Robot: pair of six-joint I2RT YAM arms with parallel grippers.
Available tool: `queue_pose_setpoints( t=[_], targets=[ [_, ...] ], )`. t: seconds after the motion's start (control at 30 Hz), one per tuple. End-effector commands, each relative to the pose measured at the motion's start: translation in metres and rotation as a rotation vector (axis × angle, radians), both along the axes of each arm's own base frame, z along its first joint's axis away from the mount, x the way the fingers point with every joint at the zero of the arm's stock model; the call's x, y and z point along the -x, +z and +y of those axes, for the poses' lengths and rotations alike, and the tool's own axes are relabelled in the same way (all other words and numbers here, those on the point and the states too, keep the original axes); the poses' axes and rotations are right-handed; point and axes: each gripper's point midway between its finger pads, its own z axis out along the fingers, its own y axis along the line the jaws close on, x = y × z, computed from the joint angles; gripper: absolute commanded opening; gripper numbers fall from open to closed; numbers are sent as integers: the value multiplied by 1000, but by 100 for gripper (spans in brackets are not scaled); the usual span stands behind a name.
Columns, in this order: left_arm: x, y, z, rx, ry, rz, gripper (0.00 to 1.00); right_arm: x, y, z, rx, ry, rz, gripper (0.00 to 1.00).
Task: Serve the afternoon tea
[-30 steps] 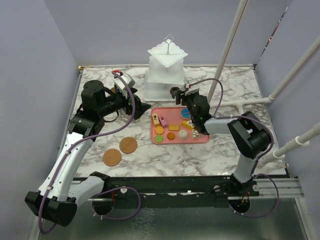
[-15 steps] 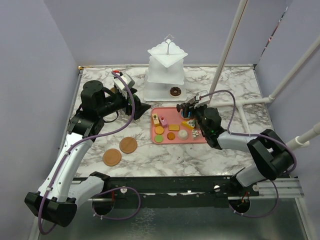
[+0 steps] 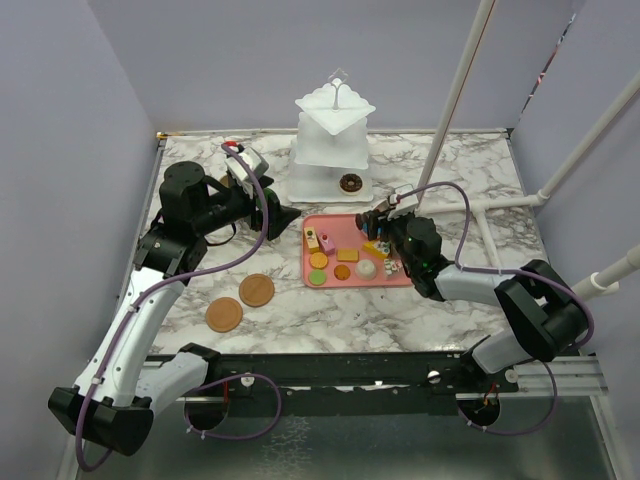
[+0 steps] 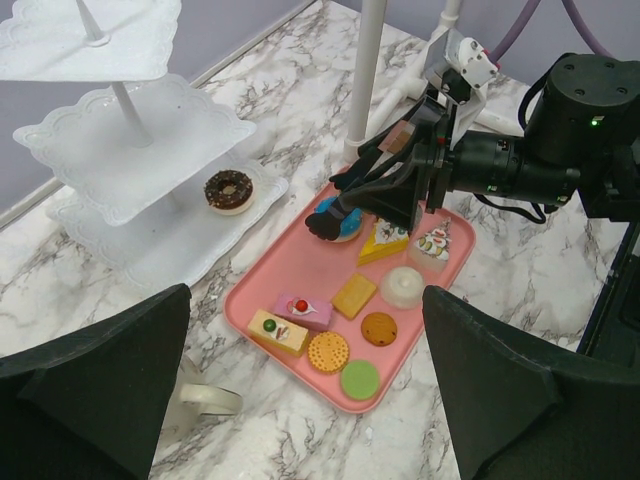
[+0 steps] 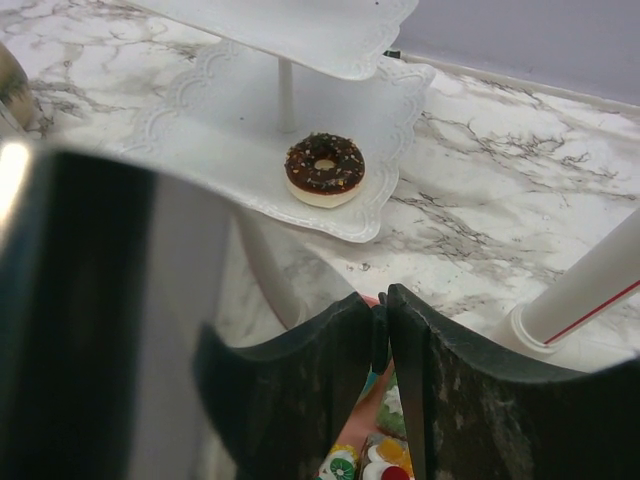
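A chocolate donut point(image 3: 350, 183) point(image 4: 229, 190) point(image 5: 324, 168) lies on the bottom tier of the white three-tier stand point(image 3: 333, 130) point(image 4: 130, 130). The pink tray point(image 3: 325, 225) point(image 4: 300, 260) holds several small pastries. My right gripper point(image 3: 393, 225) point(image 4: 428, 160) is shut on black tongs point(image 4: 375, 180) point(image 5: 380, 330). The tongs' tips rest at a blue donut point(image 4: 335, 222) on the tray; whether they pinch it is unclear. My left gripper point(image 3: 274, 215) point(image 4: 300, 400) hangs open left of the tray, over a pale mug handle point(image 4: 205, 400). Two wooden coasters point(image 3: 256, 290) point(image 3: 224, 315) lie in front.
A slanted white pole point(image 3: 455, 100) point(image 4: 372, 70) rises just behind the tray's right end, and white pipes point(image 3: 500, 200) cross the table's right side. Purple walls close in the back and sides.
My right arm has drawn the tongs back from the stand's bottom tier, leaving the chocolate donut there, and brought them to the blue donut on the tray. The left arm has barely moved.
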Motion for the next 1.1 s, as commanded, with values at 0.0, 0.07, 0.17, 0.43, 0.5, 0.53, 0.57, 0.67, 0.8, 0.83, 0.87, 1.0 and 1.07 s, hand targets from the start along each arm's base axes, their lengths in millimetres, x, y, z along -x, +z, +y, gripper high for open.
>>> queue_pose_setpoints(
  t=[0.0,0.07,0.17,0.43,0.5,0.53,0.57,0.67,0.8,0.83,0.87,1.0,1.07],
  targets=[
    [7,17,0,12,-17,-42,99,-1,-3,-6,19,-35,-17,66],
    [7,16,0,11,-18,-41,99,-2,-5,-6,23,-40,-12,67],
    [6,15,-1,10,-20,-35,99,-3,-13,-6,25,-47,4,67],
    [6,14,-1,9,-20,-38,99,2,-33,-2,20,-20,56,66],
    [6,14,0,7,-20,-38,99,1,-33,-1,19,-20,52,63],
    [5,13,-1,6,-20,-38,99,1,-32,-1,21,-18,49,59],
    [5,13,0,5,-20,-36,99,1,-29,0,18,-14,43,55],
    [4,12,-1,4,-20,-34,99,-1,-15,3,5,-4,12,43],
    [3,10,-1,0,-21,-32,99,-6,9,17,-13,33,-33,39],
    [3,10,-1,0,-22,-32,99,-9,18,24,-22,44,-49,39],
    [2,10,-2,-1,-22,-29,99,-10,25,31,-29,57,-63,39],
    [1,9,-2,-2,-22,-26,99,-17,42,61,-55,104,-104,39],
    [1,10,-2,-1,-20,-28,99,-22,47,75,-67,116,-125,39]
  ],
)
